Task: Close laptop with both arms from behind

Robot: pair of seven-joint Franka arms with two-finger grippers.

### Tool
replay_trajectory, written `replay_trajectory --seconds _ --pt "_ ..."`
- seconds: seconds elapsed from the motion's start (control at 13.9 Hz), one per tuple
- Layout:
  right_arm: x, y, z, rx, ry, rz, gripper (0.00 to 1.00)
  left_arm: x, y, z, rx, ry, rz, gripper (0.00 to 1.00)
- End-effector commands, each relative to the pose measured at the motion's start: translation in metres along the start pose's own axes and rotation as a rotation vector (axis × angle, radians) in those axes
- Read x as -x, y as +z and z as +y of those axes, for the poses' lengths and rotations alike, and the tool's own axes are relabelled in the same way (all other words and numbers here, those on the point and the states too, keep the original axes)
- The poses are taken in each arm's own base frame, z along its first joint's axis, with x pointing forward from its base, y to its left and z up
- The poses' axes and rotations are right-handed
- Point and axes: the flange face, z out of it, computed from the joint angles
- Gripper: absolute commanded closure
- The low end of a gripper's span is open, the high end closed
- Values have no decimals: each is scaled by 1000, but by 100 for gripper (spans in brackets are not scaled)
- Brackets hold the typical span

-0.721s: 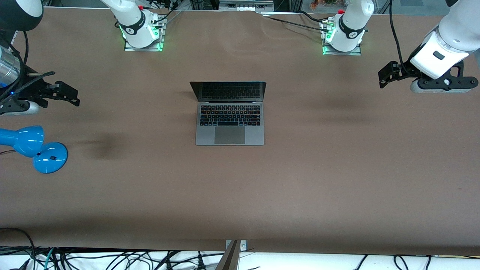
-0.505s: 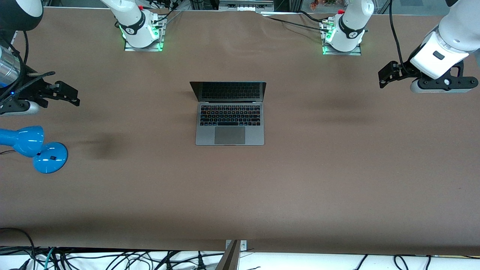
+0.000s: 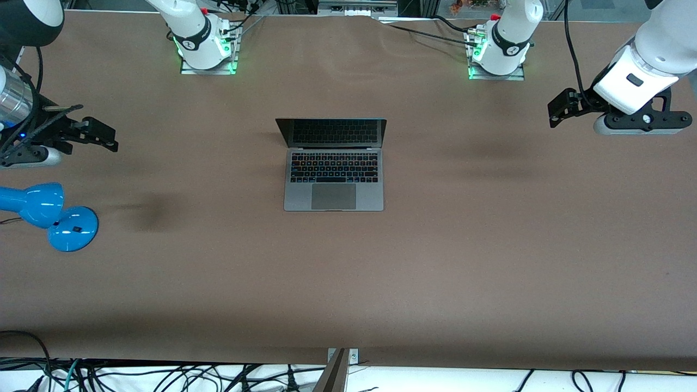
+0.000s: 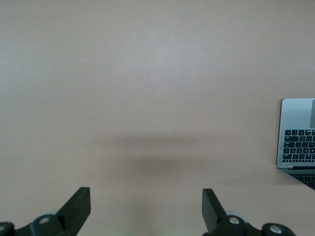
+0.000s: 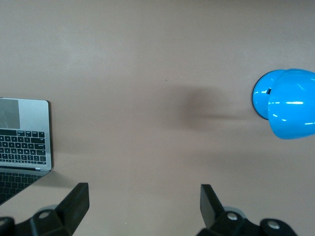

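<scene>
Left gripper (image 3: 556, 109) wide open, empty, over bare worktop (image 3: 490, 245), right gripper (image 3: 106, 136) likewise spread, holding nothing, laptop (image 3: 333, 179) open, untouched between them.

Brown table (image 3: 490, 261) — open laptop (image 3: 333, 179), blue lamp (image 3: 52, 215).

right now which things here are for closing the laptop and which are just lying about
For the job:
- laptop, open, mid-table
- left pincer, open, over bare table at its own end
- right pincer, open, over the table near the lamp

Lying about:
- blue lamp, at the right arm's end
</scene>
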Motion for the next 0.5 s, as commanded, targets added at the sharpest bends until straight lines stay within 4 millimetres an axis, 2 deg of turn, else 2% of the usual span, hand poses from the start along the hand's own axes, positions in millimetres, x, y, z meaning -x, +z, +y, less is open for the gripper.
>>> replay_trajectory --seconds 0.0,0.36,0.43 --pt "3 -1 -14 -3 -29 -13 0 2 -8 6 5 3 -1 0" --pt "3 6 -24 -7 -35 -39 0 9 -4 51 -7 -31 -9 0" --pt "4 8 -34 -7 -55 -50 0 12 -2 62 -11 -22 -12 0"
